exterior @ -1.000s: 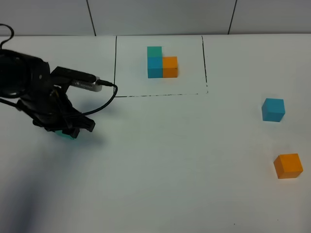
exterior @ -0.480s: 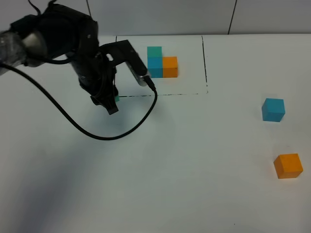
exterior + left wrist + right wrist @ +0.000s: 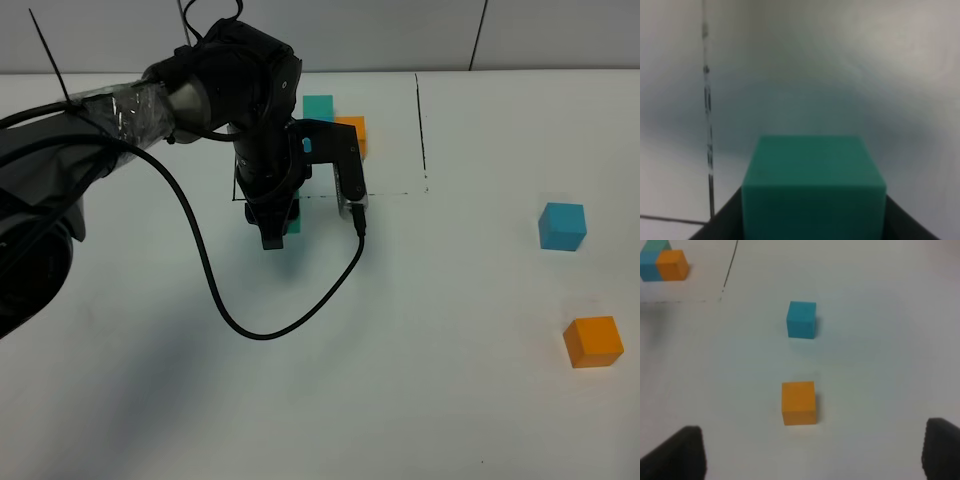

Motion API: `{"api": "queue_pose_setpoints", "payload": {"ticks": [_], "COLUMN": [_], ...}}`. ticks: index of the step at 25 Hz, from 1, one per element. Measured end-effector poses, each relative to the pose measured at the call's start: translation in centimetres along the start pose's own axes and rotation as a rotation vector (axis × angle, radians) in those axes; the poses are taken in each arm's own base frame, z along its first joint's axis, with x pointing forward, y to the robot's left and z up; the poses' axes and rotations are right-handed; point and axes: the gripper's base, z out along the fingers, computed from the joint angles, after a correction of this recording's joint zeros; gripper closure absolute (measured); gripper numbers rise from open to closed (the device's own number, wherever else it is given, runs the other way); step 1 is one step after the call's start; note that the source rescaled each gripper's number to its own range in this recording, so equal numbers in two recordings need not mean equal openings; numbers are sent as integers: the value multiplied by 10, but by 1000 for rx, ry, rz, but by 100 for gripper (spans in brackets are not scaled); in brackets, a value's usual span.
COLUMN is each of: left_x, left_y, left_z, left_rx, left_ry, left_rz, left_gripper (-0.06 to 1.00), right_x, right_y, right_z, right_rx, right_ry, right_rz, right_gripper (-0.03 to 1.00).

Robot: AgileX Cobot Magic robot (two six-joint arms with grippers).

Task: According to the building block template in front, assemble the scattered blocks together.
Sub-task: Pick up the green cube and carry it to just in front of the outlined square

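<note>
White desk [image 3: 420,400] fills the high view. Nearest, in the lower right of the frame, an orange block [image 3: 593,342] sits alone. Higher up, near the right edge at mid-height, a blue block [image 3: 562,225] stands well apart from it.

The right wrist view shows the same two blocks in the middle of its frame, orange closer to the camera and blue beyond. The right hand [image 3: 812,452] appears only as two dark fingertips [image 3: 685,452] in the lower corners, spread wide apart, with bare desk between them.

In the upper middle of the high view, a black arm reaches in from the left, and a black cable [image 3: 215,290] loops below it. The left hand [image 3: 277,232] points down at the desk, closed tight on a green block [image 3: 293,226], of which only a sliver shows. The left wrist view shows that block large at the bottom centre, with dark fingers [image 3: 725,220] pressed on both sides. The block is held clear of the desk.

Farthest, at the top centre, lies the template [image 3: 350,130]: green, blue and orange cubes joined in an L, partly hidden behind the arm. A thin black outline [image 3: 421,120] frames it. The held block hangs just below the lower edge of that outline.
</note>
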Motion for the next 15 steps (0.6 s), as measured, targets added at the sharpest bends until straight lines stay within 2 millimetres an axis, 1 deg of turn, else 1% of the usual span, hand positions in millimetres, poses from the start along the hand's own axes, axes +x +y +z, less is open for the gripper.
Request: {"api": "queue_pose_setpoints", "payload": {"ticks": [9, 15], "left_x": [-11, -12], "left_y": [1, 2], "left_z": [2, 4], "left_rx": [-13, -17], "left_ry": [-120, -128], "left_rz": [35, 33], "left_gripper": [94, 94], "right_x": [0, 0], "right_y": [0, 0], "right_z": [0, 0], "right_rx": [0, 0], "right_ry": [0, 0], "right_rz": [0, 0], "right_gripper": [22, 22]}}
